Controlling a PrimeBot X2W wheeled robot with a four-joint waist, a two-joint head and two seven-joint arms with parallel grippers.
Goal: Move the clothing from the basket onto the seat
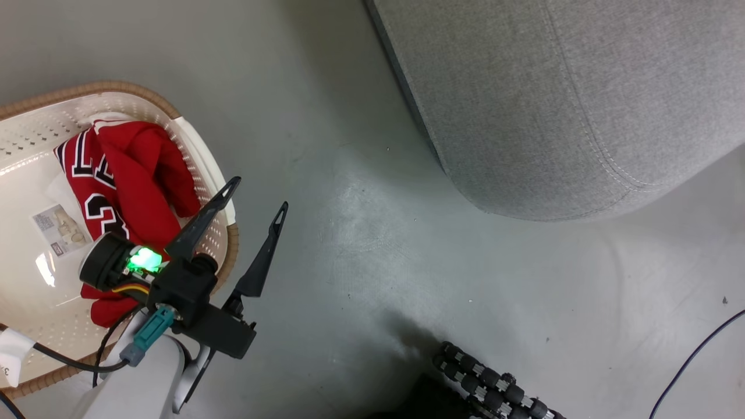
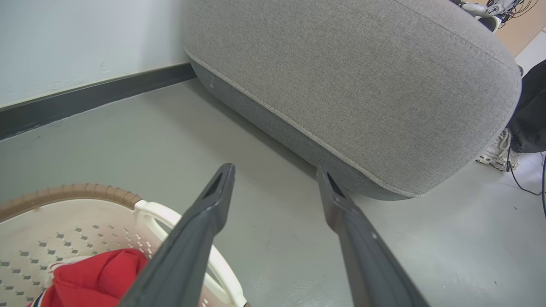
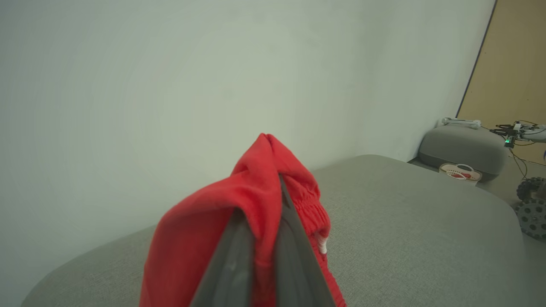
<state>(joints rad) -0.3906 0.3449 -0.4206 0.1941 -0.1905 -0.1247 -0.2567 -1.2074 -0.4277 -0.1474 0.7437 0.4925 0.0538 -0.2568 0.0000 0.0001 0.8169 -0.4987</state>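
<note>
A red jersey [image 1: 131, 174] with black-and-white numerals lies crumpled in the cream perforated basket [image 1: 35, 128] at the left of the head view. My left gripper [image 1: 258, 193] hovers over the basket's right rim, open and empty, fingers pointing toward the grey seat [image 1: 559, 99]. In the left wrist view the open gripper [image 2: 274, 169] frames bare floor, with the jersey [image 2: 98, 277] and basket [image 2: 81, 192] at lower left and the seat [image 2: 354, 81] ahead. My right gripper [image 3: 275, 192] is shut on a red garment [image 3: 204, 238] with an elastic waistband, held above the seat [image 3: 405, 238].
Grey floor lies between basket and seat. A black knobbed wheel [image 1: 495, 387] sits at the bottom, a thin cable [image 1: 692, 355] at lower right. A person's white shoe [image 2: 495, 149] stands by the seat's far end. A wall with a dark baseboard [image 2: 85, 102] runs behind.
</note>
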